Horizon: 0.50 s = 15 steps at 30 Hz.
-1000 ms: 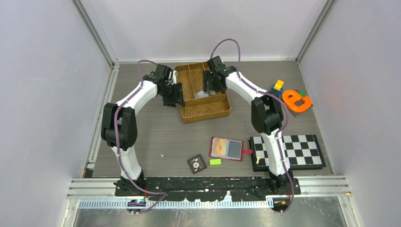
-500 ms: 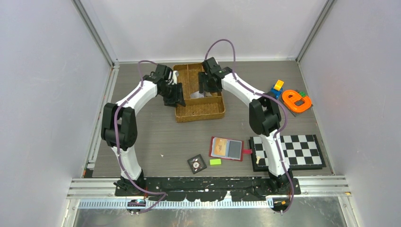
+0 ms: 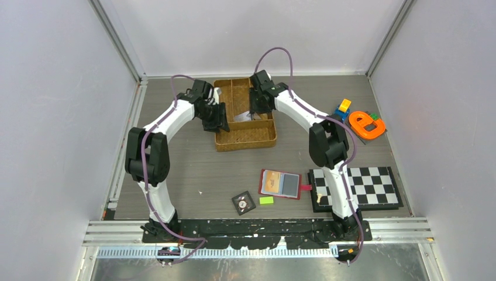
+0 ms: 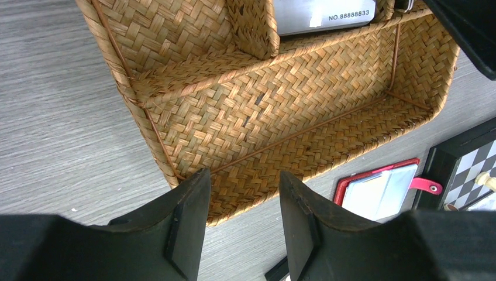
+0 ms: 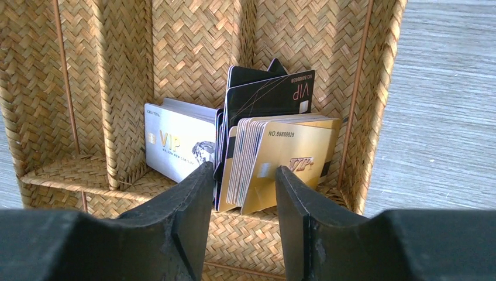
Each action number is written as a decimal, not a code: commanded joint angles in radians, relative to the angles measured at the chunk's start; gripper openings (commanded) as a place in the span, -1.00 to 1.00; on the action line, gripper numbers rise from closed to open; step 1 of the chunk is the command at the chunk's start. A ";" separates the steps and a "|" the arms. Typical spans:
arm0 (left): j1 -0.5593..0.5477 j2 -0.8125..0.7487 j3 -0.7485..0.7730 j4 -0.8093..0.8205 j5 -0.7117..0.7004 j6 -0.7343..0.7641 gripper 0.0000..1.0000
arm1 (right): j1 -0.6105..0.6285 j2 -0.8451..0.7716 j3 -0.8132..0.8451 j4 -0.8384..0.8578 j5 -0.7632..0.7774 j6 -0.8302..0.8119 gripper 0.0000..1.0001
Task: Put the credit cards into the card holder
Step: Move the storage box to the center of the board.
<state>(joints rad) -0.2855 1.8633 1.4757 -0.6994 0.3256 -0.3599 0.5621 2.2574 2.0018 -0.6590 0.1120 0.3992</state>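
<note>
A pale lavender-grey back wall, left wall and right wall box in a grey wood-grain counter — aluminium posts stand in both far corners, and a ribbed aluminium rail runs along the near edge. The light is soft and even.

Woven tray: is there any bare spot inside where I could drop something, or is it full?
The long compartment on the side of the woven tray nearest the arms is bare, and so is the far-left section. The far-right section is crowded with upright credit cards, the right gripper straddling them.
</note>
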 commanded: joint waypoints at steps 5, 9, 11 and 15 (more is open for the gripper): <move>0.005 -0.021 0.005 0.005 0.022 0.001 -0.04 | 0.011 -0.098 -0.008 0.065 -0.005 0.029 -0.22; 0.005 -0.023 0.005 0.005 0.023 0.002 -0.04 | 0.012 -0.105 -0.014 0.071 -0.003 0.032 -0.33; 0.005 -0.021 0.005 0.003 0.024 0.003 -0.04 | 0.011 -0.105 -0.017 0.069 -0.006 0.034 -0.34; 0.005 -0.023 0.005 0.004 0.029 0.001 -0.05 | 0.011 -0.099 -0.016 0.067 -0.026 0.041 -0.23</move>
<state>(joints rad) -0.2855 1.8633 1.4757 -0.6994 0.3286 -0.3599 0.5625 2.2257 1.9820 -0.6338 0.1123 0.4183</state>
